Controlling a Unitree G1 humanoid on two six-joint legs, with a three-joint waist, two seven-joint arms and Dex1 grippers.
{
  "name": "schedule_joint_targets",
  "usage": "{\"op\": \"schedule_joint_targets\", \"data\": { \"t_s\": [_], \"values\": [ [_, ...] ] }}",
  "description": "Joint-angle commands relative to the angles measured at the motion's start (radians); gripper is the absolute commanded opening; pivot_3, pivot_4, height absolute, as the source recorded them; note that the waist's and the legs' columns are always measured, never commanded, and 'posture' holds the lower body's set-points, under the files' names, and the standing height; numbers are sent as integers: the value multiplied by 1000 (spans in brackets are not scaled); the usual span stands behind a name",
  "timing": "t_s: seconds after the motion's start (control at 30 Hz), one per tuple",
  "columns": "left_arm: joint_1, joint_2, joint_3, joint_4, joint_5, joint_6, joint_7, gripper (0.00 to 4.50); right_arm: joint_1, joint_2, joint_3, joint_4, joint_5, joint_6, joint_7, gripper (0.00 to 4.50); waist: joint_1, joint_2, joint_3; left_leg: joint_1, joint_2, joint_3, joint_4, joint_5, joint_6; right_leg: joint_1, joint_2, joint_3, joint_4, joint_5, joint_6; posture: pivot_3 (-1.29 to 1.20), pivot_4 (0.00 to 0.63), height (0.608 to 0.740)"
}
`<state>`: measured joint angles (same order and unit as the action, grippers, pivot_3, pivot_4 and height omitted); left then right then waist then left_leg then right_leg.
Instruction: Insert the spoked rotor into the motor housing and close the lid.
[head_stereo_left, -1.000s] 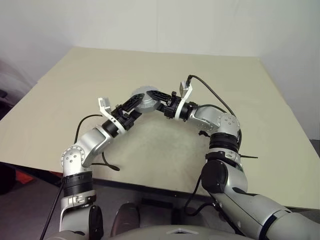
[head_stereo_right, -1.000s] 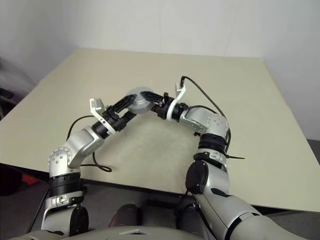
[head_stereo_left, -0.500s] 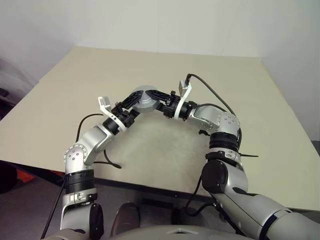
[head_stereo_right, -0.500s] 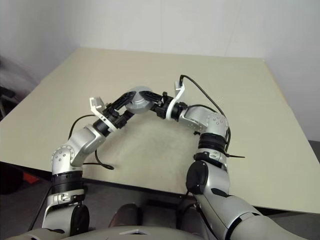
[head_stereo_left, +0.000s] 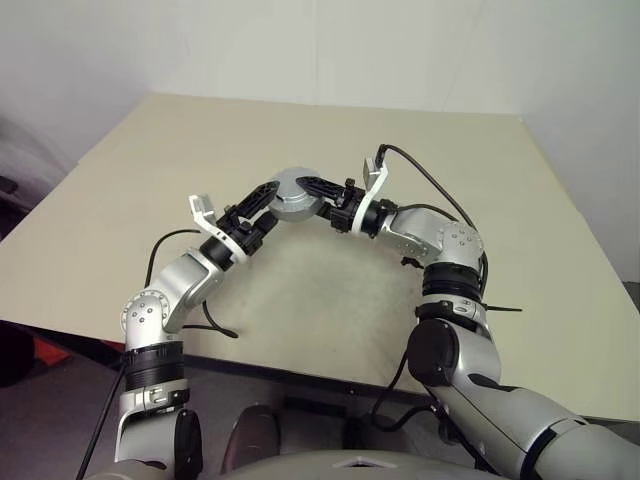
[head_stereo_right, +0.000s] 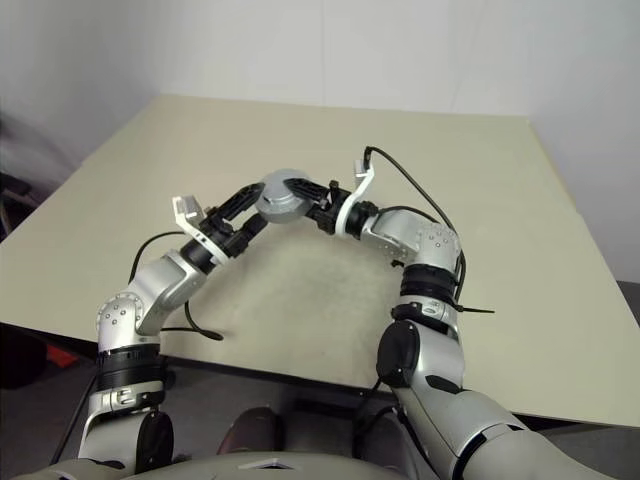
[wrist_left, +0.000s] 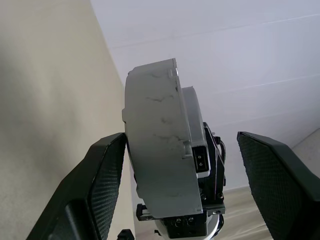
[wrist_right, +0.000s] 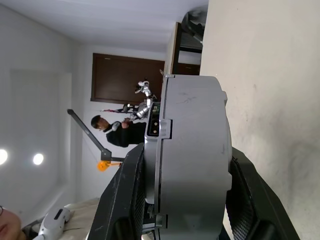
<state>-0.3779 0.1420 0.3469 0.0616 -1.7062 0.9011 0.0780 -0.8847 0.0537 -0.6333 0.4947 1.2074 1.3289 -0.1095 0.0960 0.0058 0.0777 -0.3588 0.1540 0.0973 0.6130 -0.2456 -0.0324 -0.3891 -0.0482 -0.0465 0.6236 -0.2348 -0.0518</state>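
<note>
From the left eye view, your two arms meet over the middle of the tan table (head_stereo_left: 520, 200), and the grey round assembly (head_stereo_left: 293, 194) hangs between them, lifted off the surface at about 12 o'clock from your chest. The right gripper (head_stereo_left: 318, 190) comes in from 3 o'clock and clamps it; the left gripper (head_stereo_left: 262, 197) sits at 9 o'clock beside it.

The right eye view shows the same picture: the assembly (head_stereo_right: 281, 193) is pinched from the right side, with the left fingers flanking it.

Left wrist view now: the left gripper (wrist_left: 185, 165) stands wide open, one finger (wrist_left: 102, 185) just beside the smooth grey lid (wrist_left: 157, 155), the other well apart. It holds nothing. Behind the lid sits the motor housing (wrist_left: 192, 135), pressed flat against it.

Right wrist view: both fingers (wrist_right: 125, 195) press the opposite flat faces of the stack (wrist_right: 192, 155), closed firmly on it. A person stands far off by a dark door (wrist_right: 127, 87).

I can't see the spoked rotor; presumably it's inside.

You're handling rigid metal that looks dense and smooth-skinned, so it could slip. Take it across the flat faces or squarely on the rim, and squeeze evenly so the lid seats without cocking.
</note>
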Motion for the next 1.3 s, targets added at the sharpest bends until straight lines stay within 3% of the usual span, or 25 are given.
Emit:
{"op": "schedule_joint_targets", "data": {
  "t_s": [0.03,0.47,0.57,0.67,0.7,1.3],
  "values": [
    [-15,-2,-9,-28,-10,-5,-17,3769,-18,-4,3,-25,48,-6,25,2085,0,0,0,0,0,0,0,0,0,0,0,0,0,0,0,0,0,740],
    [-59,-16,-25,33,27,-4,-48,3769,-18,-12,-2,-30,58,-5,24,2085,0,0,0,-1,0,0,0,0,0,0,0,0,0,0,0,0,0,740],
    [-65,-20,-24,47,37,-8,-50,3143,-18,-11,-1,-30,59,-7,25,2085,0,0,0,-1,0,0,0,0,0,0,0,0,0,0,0,0,0,740],
    [-65,-22,-21,44,41,-9,-52,2191,-17,-12,1,-28,58,-9,26,2085,0,0,0,-1,0,0,0,0,0,0,0,0,0,0,0,0,0,740],
    [-64,-23,-18,43,41,-10,-52,2147,-18,-13,2,-26,57,-10,28,2085,0,0,0,-1,0,0,1,0,0,0,0,0,0,0,0,0,0,740],
    [-70,-29,-18,35,70,-37,-51,2146,-14,-23,37,-19,38,-38,63,2085,1,0,0,-2,0,0,1,0,0,0,0,0,1,0,0,0,0,740]
  ]
}}
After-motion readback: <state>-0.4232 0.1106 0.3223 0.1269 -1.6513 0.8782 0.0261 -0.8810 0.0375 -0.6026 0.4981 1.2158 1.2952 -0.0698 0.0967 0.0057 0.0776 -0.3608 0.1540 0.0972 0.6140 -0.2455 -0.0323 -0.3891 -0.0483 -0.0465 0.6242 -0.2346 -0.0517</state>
